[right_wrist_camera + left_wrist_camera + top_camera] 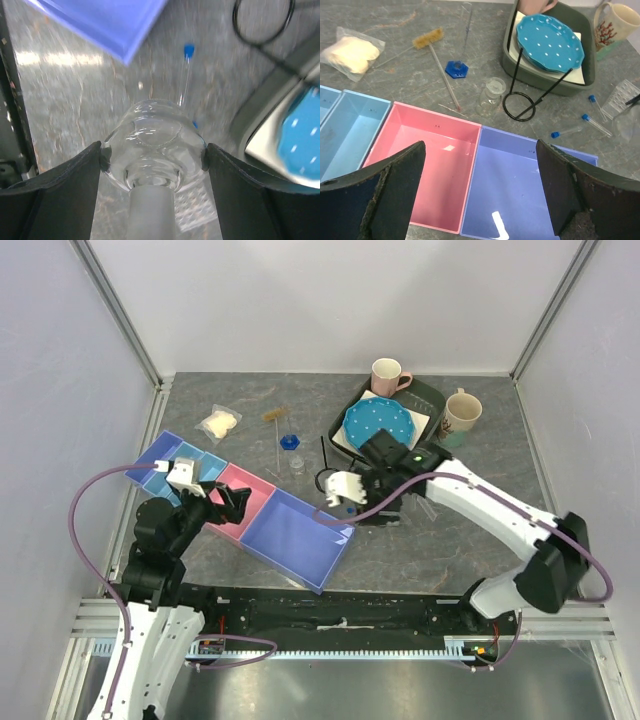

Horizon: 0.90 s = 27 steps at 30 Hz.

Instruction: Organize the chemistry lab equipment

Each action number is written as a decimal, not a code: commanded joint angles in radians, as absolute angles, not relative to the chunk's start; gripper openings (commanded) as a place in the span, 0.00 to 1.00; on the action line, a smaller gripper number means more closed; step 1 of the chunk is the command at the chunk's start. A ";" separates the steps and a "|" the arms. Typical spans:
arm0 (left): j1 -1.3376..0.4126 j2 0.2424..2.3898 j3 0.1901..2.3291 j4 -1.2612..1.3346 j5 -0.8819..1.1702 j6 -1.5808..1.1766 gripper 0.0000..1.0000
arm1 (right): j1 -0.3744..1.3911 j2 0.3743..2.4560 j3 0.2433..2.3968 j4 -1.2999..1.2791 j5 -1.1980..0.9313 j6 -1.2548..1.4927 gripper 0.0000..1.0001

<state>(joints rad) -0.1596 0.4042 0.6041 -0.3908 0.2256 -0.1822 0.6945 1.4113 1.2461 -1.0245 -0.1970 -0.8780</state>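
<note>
Right claw (155,192) of mine is clenched on a clear little bottle (152,145), held above the table near the corner of the purple bin (100,20), while my left claw (480,195) hangs spread wide over the pink bin (427,150). Both bins hold nothing, so I judge the sorting barely begun. The wire ring (520,105), second bottle (490,97), blue hexagonal piece (456,68), blue-capped tubes (567,131) and bag of white wads (351,52) lie loose on the table.
</note>
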 commanded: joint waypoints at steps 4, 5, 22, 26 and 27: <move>-0.163 0.328 0.614 -0.400 0.043 -0.193 0.97 | 0.941 1.638 1.511 -1.026 -0.153 -0.822 0.54; -0.163 0.318 0.614 -0.408 0.028 -0.193 0.97 | 0.960 1.688 1.532 -1.026 -0.152 -0.822 0.54; -0.163 0.179 0.620 -0.431 -0.176 -0.213 0.95 | 1.115 2.049 1.695 -0.919 -0.061 -0.792 0.61; -0.163 0.175 0.618 -0.431 -0.176 -0.216 0.95 | 1.120 2.056 1.681 -0.908 -0.043 -0.782 0.68; -0.163 0.175 0.618 -0.430 -0.175 -0.216 0.95 | 1.121 2.056 1.678 -0.905 -0.043 -0.782 0.69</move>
